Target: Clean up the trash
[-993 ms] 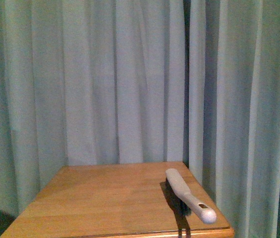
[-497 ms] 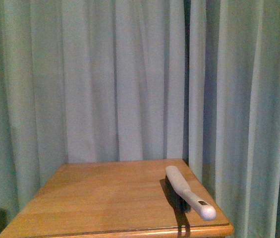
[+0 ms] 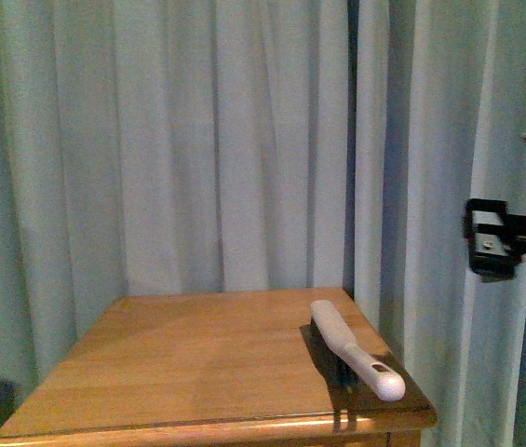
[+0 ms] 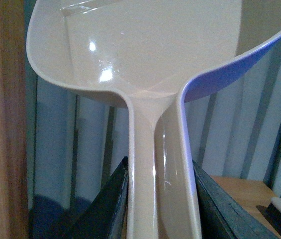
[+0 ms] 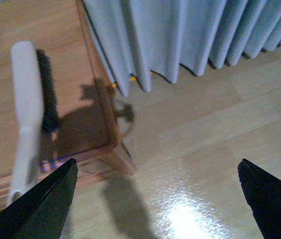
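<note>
**Q:** Quick rundown, big to small?

**A:** Pale curtains across the far side, a wooden table in front of them, and shiny floor to its right. My left gripper is clamped on the handle of a cream dustpan. A hand brush with a white handle and dark bristles lies at the table's near right, its handle end just past the edge. My right gripper is spread wide with nothing in it, right of the table and over the floor.

**Q:** And the trash?

**A:** Not in any view, so I can't place it.

**Q:** How will it handle?

**A:** I'm guessing from the tools: light, loose litter. I'd sweep it rather than pinch it. I'd grip the brush mid-handle. It looks like stiff plastic, possibly slick.

**Q:** Any labels or writing?

**A:** Nothing I can read.
</note>
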Action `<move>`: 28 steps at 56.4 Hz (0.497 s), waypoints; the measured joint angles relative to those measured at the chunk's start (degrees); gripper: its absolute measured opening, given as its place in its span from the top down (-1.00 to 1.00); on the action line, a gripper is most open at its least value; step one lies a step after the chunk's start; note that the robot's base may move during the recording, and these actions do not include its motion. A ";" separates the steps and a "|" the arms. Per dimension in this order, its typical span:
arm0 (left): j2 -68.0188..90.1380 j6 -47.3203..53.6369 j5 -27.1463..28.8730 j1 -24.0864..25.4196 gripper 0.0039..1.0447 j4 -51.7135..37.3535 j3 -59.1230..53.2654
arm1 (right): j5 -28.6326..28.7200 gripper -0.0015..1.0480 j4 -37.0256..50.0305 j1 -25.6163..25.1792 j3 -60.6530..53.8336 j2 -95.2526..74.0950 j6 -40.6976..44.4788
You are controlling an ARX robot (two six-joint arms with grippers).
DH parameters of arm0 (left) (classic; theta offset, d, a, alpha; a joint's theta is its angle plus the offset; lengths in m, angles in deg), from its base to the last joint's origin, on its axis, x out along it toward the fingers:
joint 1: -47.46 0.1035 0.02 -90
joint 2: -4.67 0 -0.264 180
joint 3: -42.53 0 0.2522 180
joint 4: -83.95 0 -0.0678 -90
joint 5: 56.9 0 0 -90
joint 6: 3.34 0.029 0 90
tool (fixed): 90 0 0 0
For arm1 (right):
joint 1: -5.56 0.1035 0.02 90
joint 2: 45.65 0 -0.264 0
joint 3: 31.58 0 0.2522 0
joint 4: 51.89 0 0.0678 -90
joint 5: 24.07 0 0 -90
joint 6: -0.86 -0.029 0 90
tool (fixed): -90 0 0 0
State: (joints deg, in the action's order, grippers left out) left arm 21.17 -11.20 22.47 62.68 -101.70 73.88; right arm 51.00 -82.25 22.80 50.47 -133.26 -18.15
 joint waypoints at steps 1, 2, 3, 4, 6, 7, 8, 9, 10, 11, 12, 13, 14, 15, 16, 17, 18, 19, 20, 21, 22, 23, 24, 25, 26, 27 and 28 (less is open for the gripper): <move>0.00 0.00 0.00 0.00 0.45 0.00 0.00 | 0.35 -0.86 -0.72 0.61 1.14 -1.14 -1.07; 0.00 0.00 0.00 0.00 0.45 0.00 0.00 | 0.52 -0.86 -1.03 0.90 1.66 -1.66 -1.42; 0.00 0.00 0.00 0.00 0.45 0.00 0.00 | 0.83 -0.86 -1.62 1.44 2.64 -2.73 -2.21; 0.00 0.00 0.00 0.00 0.45 0.00 0.00 | 0.96 -0.86 -2.19 2.03 3.56 -3.83 -2.93; 0.00 0.02 -0.02 0.00 0.45 0.00 0.00 | 1.01 -0.86 -2.93 2.84 4.79 -5.42 -3.85; 0.00 0.00 -0.02 0.00 0.45 0.00 0.00 | 1.03 -0.86 -3.26 3.32 5.51 -6.47 -4.46; 0.00 0.00 -0.02 0.00 0.45 0.00 0.00 | 1.05 -0.86 -3.37 3.58 5.84 -6.97 -4.92; 0.00 0.00 -0.02 0.00 0.45 0.00 0.00 | 1.09 -0.86 -3.54 4.04 6.47 -7.93 -5.42; 0.00 0.00 -0.02 0.00 0.45 0.00 0.00 | 1.36 -0.86 -3.76 4.48 7.06 -8.85 -6.05; 0.00 0.00 -0.02 0.00 0.45 0.00 0.00 | 1.53 -0.86 -3.89 4.92 7.63 -9.81 -6.54; 0.00 0.00 -0.02 0.00 0.45 0.00 0.00 | 1.66 -0.86 -4.04 5.29 8.17 -10.69 -7.17; 0.00 0.00 -0.02 0.00 0.45 0.00 0.00 | 1.68 -0.86 -4.17 5.66 8.70 -11.52 -7.50; 0.00 0.00 -0.02 0.00 0.45 0.00 0.00 | 1.66 -0.86 -4.20 6.03 9.20 -12.31 -7.78; 0.00 0.00 -0.02 0.00 0.45 0.00 0.00 | 1.66 -0.86 -4.20 6.21 9.42 -12.66 -8.04; 0.00 0.00 -0.02 0.00 0.45 0.00 0.00 | 1.64 -0.86 -4.20 6.54 9.92 -13.40 -8.26; 0.00 0.02 -0.02 0.00 0.45 0.00 0.00 | 1.64 -0.86 -4.20 6.84 10.45 -14.14 -8.55; 0.00 0.00 -0.02 0.00 0.45 0.00 0.00 | 1.66 -0.86 -4.20 7.02 10.73 -14.47 -8.68; 0.00 0.02 -0.02 0.00 0.45 0.00 0.00 | 1.68 -0.86 -4.20 7.30 11.30 -15.13 -8.83; 0.00 0.00 -0.02 0.00 0.45 0.00 0.00 | 1.70 -0.86 -4.20 7.58 11.89 -15.78 -9.05; 0.00 0.00 -0.02 0.00 0.45 0.00 0.00 | 1.77 -0.86 -4.20 7.72 12.17 -16.04 -9.18; 0.00 0.00 0.00 0.00 0.45 0.00 0.00 | 1.84 -0.86 -4.20 7.98 12.76 -16.66 -9.40; 0.00 0.00 0.00 0.00 0.45 0.00 0.00 | 1.92 -0.86 -4.20 8.22 13.33 -17.20 -9.70; 0.00 0.00 0.00 0.00 0.45 0.00 0.00 | 1.99 -0.86 -4.20 8.48 13.90 -17.81 -9.90; 0.00 0.00 -0.02 0.00 0.45 0.00 0.00 | 2.12 -0.86 -4.22 8.81 14.75 -18.67 -10.10; 0.00 0.00 -0.02 0.00 0.45 0.00 0.00 | 2.14 -0.86 -4.24 8.92 15.04 -18.93 -10.16; 0.00 0.02 -0.02 0.00 0.45 0.00 0.00 | 2.14 -0.86 -4.33 9.14 15.61 -19.47 -10.27; 0.00 0.00 -0.02 0.00 0.45 0.00 0.00 | 2.19 -0.86 -4.39 9.22 15.87 -19.76 -10.40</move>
State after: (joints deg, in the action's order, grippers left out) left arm 21.17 -11.20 22.44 62.68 -101.70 73.88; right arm 53.18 -86.64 32.02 66.34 -153.02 -28.55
